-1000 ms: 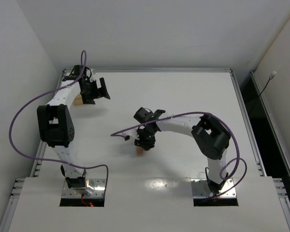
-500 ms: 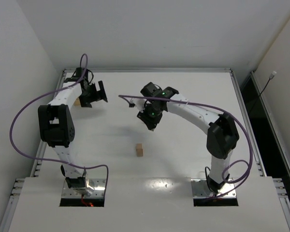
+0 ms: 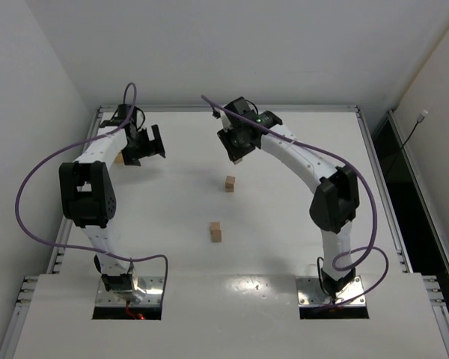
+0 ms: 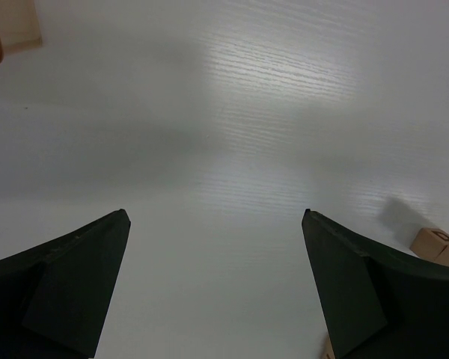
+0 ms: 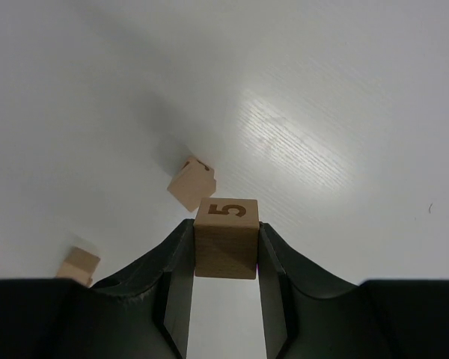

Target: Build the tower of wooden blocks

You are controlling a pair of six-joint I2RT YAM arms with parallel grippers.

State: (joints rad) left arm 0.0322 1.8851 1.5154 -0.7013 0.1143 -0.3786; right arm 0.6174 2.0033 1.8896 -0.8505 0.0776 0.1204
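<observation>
Your right gripper (image 5: 226, 226) swung far across, clamped on a numbered block (image 5: 226, 250); two loose blocks (image 5: 192, 187) lie ahead of its fingertips. Tower looks unstarted.

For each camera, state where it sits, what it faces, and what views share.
Top external: above and behind, looking down at the table; both arms show.
Left wrist: on left arm, facing the table; open left gripper shows.
Right wrist: faces down; right gripper shut on a wood block.
Shared: top and right wrist see two loose blocks.
</observation>
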